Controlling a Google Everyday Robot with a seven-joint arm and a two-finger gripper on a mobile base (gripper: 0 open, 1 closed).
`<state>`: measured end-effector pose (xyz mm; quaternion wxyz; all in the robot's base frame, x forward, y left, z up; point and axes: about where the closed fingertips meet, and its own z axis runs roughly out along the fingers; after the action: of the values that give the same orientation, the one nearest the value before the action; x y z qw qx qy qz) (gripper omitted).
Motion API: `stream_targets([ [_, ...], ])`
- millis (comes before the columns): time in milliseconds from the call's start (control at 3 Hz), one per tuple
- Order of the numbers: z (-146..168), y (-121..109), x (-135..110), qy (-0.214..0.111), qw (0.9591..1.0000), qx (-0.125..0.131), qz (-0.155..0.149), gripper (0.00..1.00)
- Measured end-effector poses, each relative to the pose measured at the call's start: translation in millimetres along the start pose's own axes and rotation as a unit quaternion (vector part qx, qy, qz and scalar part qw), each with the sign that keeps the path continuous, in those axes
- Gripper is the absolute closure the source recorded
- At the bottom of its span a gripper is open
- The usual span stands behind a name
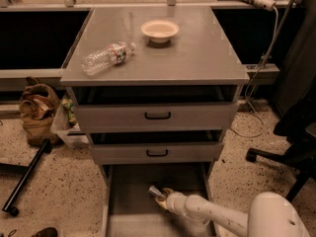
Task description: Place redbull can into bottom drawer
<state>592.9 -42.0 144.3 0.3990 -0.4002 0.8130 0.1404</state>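
Camera view: redbull can (155,191), long axis slanting up-left, at opening gripper (162,200) (low over bottom drawer (127,201))

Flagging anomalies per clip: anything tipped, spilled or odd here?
The water bottle lies on its side on the cabinet top; nothing spilled. The gripper is inside the bottom drawer, at the redbull can.

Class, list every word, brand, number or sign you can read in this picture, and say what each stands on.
None can be read.
Label on the water bottle: too blurred to read.
Markings on the redbull can, at the hand inside the open bottom drawer: too small to read.
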Motion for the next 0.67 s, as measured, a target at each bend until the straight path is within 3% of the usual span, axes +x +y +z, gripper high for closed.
stream_targets([
  [333, 0.0, 0.0, 0.0, 0.000, 1.0000, 0.000, 0.000, 0.11],
  [667, 0.0, 0.0, 0.0, 0.000, 1.0000, 0.000, 0.000, 0.00],
])
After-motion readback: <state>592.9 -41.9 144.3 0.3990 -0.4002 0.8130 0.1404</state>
